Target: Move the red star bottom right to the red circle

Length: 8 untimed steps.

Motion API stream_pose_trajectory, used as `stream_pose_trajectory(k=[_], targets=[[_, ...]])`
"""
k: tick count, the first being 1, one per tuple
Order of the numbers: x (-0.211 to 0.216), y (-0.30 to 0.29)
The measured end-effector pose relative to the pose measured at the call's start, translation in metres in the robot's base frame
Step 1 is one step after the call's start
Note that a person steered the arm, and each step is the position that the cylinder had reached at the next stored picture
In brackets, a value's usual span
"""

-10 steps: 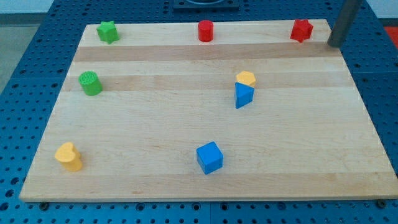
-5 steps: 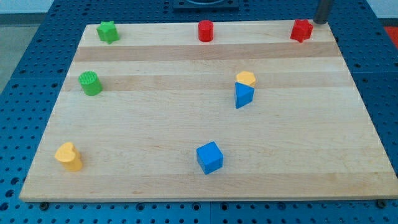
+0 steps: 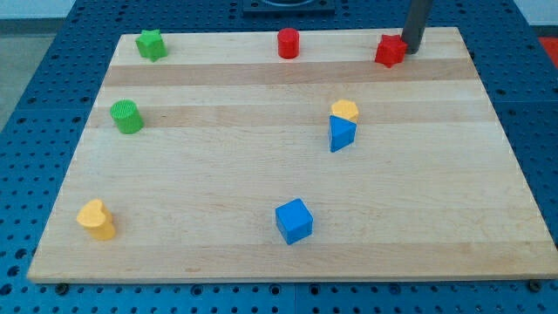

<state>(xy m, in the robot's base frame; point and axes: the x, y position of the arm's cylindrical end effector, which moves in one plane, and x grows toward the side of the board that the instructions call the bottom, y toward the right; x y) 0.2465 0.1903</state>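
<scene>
The red star (image 3: 391, 51) lies near the board's top edge, toward the view's right. My tip (image 3: 411, 50) touches the star's right side. The red circle (image 3: 289, 43) stands at the top middle of the board, well to the left of the star.
A green star (image 3: 151, 44) is at the top left and a green circle (image 3: 127, 116) at the left. A yellow block (image 3: 344, 111) touches a blue triangle (image 3: 341, 133) right of centre. A blue cube (image 3: 294, 221) and a yellow block (image 3: 97, 219) lie near the bottom.
My tip has moved left from the board's top right corner and come against the red star. The star has slid left and slightly down. The other blocks have not moved.
</scene>
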Motion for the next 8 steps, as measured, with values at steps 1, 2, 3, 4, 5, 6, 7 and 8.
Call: stream_pose_trajectory(k=[1,2,3,4,5,6,7,8], targets=[[0.000,-0.018],[0.000,-0.043],[0.000,-0.072],[0.000,-0.096],[-0.001,-0.117],[0.011,-0.133],[0.040,-0.149],[0.066,-0.158]])
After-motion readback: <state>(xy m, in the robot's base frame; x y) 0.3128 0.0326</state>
